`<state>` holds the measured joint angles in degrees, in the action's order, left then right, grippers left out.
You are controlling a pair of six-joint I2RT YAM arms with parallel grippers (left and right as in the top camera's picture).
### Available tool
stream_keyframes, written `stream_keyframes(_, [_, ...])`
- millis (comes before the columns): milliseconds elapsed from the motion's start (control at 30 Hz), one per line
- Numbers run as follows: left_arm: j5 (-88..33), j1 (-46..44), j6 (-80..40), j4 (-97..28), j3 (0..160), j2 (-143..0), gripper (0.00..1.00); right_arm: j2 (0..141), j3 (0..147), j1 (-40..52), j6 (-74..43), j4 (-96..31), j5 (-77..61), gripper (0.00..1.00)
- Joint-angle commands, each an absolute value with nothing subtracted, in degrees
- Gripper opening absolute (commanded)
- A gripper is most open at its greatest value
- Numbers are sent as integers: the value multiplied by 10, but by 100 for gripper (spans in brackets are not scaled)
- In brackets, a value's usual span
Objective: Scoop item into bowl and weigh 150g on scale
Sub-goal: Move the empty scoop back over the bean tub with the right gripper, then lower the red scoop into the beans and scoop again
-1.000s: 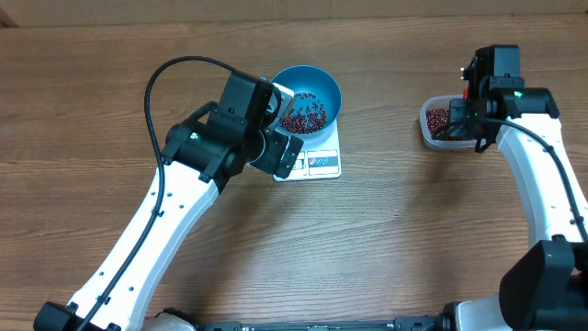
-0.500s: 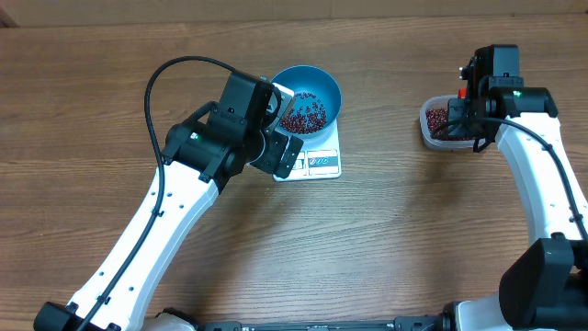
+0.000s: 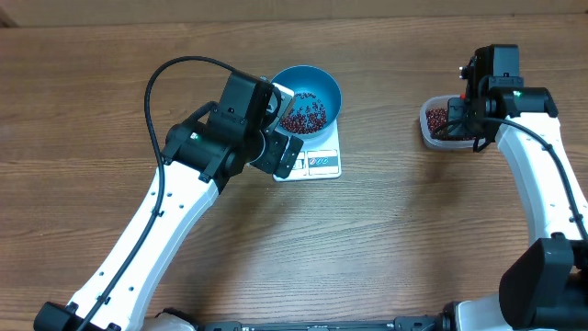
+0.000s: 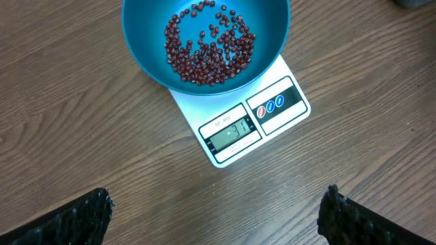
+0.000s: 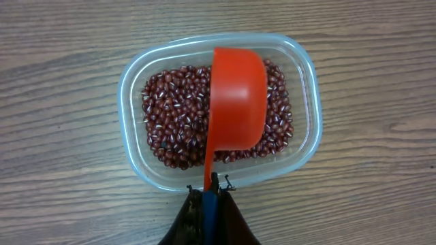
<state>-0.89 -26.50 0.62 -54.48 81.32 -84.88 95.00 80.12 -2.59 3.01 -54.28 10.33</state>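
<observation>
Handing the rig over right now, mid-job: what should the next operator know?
Left gripper: open, empty, above the scale.
Right gripper: shut on the handle of the red scoop, which is over the clear tub.
Blue bowl sits on the scale with a thin layer of beans.
Done: some beans transferred.
Left: scoop more from the tub until the target weight shows.

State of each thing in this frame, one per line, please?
bowl: on the scale, partly filled with beans.
scale: display lit.
tub: open, holding beans.
scoop: over the tub, handle gripped.
left gripper: open, above the scale.
right gripper: shut on scoop.
</observation>
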Motion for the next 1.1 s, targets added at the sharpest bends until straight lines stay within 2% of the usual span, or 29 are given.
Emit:
stream_keyframes(0, [-15,-263,17,-544,822,-847,100,953,798,-27,30,-535,102,18])
stream_keyframes(33, [-15,-263,17,-544,822,-847,100,953,798,-27,30,-533,102,21])
stream_keyframes(67, [-15,-263,17,-544,822,-847,100,953,798,-27,30,-532,102,9])
stream_keyframes(100, [-15,-263,17,-544,822,-847,99,953,798,-27,30,-532,102,4])
stream_keyframes(400, [-15,-263,17,-544,822,-847,100,953,798,-27,30,-529,102,4])
stream_keyframes(433, [-15,-263,17,-544,822,-847,100,953,798,-27,30,-529,102,6])
stream_keyframes(467, [-15,-263,17,-544,822,-847,100,953,798,-27,30,-528,102,15])
stream_keyframes(500, [-15,-263,17,-544,822,-847,100,954,798,-27,30,-528,102,17])
stream_keyframes(633, [-15,-263,17,-544,822,-847,100,953,798,-27,30,-528,102,14])
stream_keyframes(700, [-15,-263,17,-544,822,-847,100,953,798,-27,30,-528,102,4])
stream_keyframes(767, [-15,-263,17,-544,822,-847,100,953,798,-27,30,-528,102,4])
stream_keyframes(833, [-15,-263,17,-544,822,-847,100,953,798,-27,30,-527,102,13])
stream_keyframes(867, [-15,-263,17,-544,822,-847,100,953,798,-27,30,-526,102,6])
stream_keyframes(900, [-15,-263,17,-544,822,-847,100,953,798,-27,30,-526,102,4])
stream_keyframes(1000, [-15,-263,17,-544,822,-847,100,953,798,-27,30,-524,103,4])
stream_keyframes(1033, [-15,-263,17,-544,822,-847,100,953,798,-27,30,-523,103,12])
stream_keyframes(1067, [-15,-263,17,-544,822,-847,100,953,798,-27,30,-522,103,11])
